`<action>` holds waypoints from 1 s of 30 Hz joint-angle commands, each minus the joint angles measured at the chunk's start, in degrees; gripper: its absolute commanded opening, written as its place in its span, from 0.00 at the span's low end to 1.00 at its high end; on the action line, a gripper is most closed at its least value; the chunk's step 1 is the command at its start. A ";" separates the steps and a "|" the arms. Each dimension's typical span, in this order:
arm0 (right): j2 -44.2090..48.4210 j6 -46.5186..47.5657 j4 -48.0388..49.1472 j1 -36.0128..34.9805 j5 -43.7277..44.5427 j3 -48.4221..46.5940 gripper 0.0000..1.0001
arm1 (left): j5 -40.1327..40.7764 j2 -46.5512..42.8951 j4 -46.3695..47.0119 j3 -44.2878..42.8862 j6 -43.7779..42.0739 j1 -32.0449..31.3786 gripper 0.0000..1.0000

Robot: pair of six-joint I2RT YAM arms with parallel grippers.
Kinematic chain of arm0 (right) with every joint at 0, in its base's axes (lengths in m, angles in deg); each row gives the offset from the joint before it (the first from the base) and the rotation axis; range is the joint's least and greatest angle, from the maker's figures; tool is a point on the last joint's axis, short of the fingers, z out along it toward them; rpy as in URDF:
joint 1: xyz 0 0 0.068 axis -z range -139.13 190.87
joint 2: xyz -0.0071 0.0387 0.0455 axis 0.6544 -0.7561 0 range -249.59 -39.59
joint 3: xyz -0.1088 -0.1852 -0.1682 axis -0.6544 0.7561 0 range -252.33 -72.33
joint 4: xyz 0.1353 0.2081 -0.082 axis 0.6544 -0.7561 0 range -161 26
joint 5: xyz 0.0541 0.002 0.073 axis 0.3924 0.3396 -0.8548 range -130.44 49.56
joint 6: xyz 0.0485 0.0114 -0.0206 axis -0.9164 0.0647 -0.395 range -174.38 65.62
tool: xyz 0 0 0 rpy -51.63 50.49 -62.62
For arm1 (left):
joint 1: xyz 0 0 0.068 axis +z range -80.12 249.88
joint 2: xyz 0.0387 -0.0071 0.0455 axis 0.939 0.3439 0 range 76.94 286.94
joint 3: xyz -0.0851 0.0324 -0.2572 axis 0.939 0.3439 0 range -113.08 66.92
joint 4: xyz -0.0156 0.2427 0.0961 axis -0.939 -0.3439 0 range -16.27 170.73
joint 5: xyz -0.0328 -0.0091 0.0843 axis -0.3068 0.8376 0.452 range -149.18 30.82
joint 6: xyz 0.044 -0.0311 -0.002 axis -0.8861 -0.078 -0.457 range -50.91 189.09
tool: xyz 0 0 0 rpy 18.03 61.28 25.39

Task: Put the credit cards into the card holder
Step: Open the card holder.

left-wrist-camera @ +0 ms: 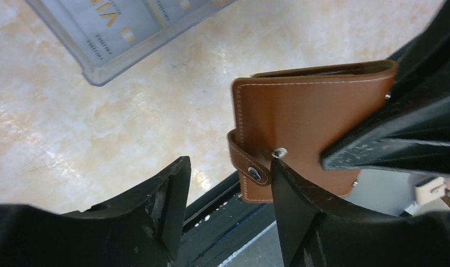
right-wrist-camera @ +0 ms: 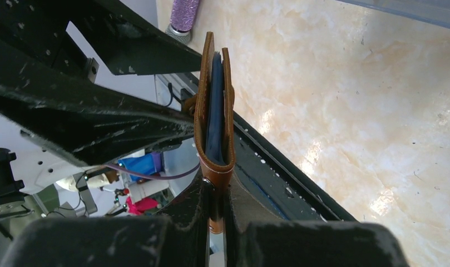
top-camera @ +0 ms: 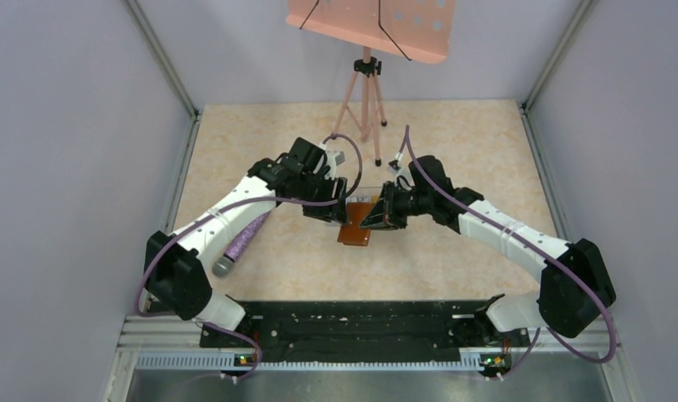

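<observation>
The marbled table [top-camera: 452, 151] carried the whole scene, with both my arms meeting over its middle. A clear plastic box [left-wrist-camera: 118, 65] lay flat on it, close to the card holder. The credit cards [left-wrist-camera: 100, 28] lay pale and face-up inside the box, none yet lifted. The card holder [left-wrist-camera: 306, 117] hung folded and on edge between my two grippers, off the table. My right gripper [right-wrist-camera: 217, 192] was clenched flat across both covers at one end, so the leather sides pressed on the dark inner leaves. My left gripper [left-wrist-camera: 228, 189] stood released, one finger touching or nearly touching the cover by the snap stud [left-wrist-camera: 278, 152], the other clear of it. The snap tab [left-wrist-camera: 250, 172] curled round the edge, just beside that finger. I judged the holder light, soft and apt to flop open, best pinched near its fold. The cards looked thin, stiff and slippery, so I would take each by a long edge rather than the face.
</observation>
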 commanded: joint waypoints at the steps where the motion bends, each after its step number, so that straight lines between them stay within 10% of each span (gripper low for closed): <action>1: 0.17 0.03 -0.08 -0.24 -0.16 -2.50 0.00 | 8.12 0.59 -2.41 -2.19 -2.11 -0.04 0.57; 30: 0.55 -1.21 2.21 -0.24 -0.27 -2.31 0.00 | -0.20 3.20 0.17 -0.42 -1.18 1.81 0.32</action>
